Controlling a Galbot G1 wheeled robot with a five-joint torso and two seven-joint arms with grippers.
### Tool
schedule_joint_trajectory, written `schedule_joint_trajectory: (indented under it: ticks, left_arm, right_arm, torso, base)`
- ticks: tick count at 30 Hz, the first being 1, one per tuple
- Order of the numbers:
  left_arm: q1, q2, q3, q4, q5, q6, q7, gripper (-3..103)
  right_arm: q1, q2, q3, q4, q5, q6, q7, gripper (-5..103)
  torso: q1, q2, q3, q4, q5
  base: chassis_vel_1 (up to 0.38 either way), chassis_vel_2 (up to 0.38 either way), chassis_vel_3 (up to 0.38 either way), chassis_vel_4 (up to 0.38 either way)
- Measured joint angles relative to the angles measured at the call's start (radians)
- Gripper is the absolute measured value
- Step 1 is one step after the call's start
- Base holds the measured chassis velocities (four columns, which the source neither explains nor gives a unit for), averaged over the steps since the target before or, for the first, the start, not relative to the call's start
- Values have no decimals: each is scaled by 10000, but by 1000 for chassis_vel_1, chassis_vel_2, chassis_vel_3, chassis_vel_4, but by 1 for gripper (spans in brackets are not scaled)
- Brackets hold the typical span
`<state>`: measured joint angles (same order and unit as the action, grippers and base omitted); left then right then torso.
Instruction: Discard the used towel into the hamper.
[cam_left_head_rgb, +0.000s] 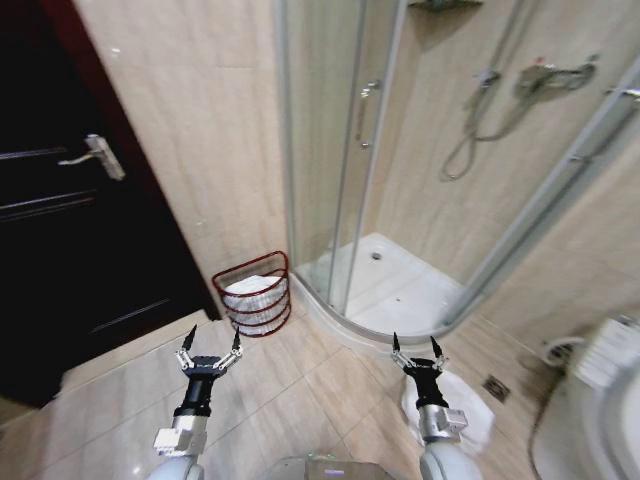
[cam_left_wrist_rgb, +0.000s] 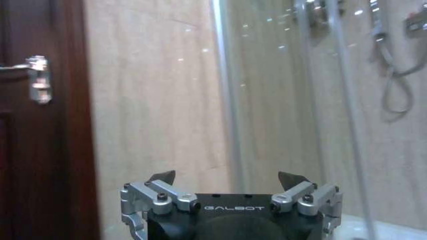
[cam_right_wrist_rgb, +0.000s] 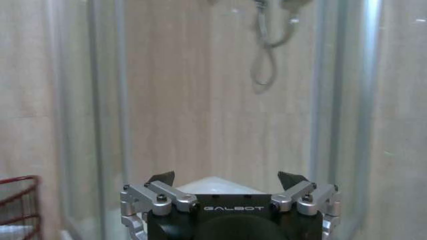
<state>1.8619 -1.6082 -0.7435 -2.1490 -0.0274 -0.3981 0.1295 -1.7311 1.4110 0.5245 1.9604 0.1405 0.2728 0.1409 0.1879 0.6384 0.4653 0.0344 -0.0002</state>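
Observation:
The hamper (cam_left_head_rgb: 252, 293), a small round basket of dark red wire, stands on the tiled floor against the wall, between the door and the shower. Something white (cam_left_head_rgb: 250, 290) lies inside it and shows through the wires; I cannot tell whether it is the used towel. The hamper's rim (cam_right_wrist_rgb: 20, 200) also shows at the edge of the right wrist view. My left gripper (cam_left_head_rgb: 213, 340) (cam_left_wrist_rgb: 227, 177) hangs open and empty a short way in front of the hamper. My right gripper (cam_left_head_rgb: 414, 347) (cam_right_wrist_rgb: 227, 177) is open and empty too, over a flat white patch (cam_left_head_rgb: 470, 405) on the floor.
A dark wooden door with a metal handle (cam_left_head_rgb: 95, 155) is at the left. The curved glass shower enclosure (cam_left_head_rgb: 340, 150) and its white tray (cam_left_head_rgb: 400, 290) fill the middle. A toilet (cam_left_head_rgb: 600, 400) stands at the right, with a floor drain (cam_left_head_rgb: 497, 388) near it.

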Motion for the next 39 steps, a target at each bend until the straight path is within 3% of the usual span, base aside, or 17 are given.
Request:
schedule_joint_trajectory:
  ticks: [10, 39]
  left_arm:
    - [-212, 0, -52, 130, -44, -79, 114, 100]
    - [-132, 1, -125, 279, 17, -269, 174, 100]
  right_arm:
    - [2, -64, 33, -43, 238, -232, 1, 100]
    - [41, -244, 52, 92, 318, -512, -110, 100]
  torso:
    - [-1, 0, -1, -1, 2]
    - [-1, 0, 0, 1, 1]
  base:
    - [-102, -103, -106, -109]
    - [-15, -33, 15, 36]
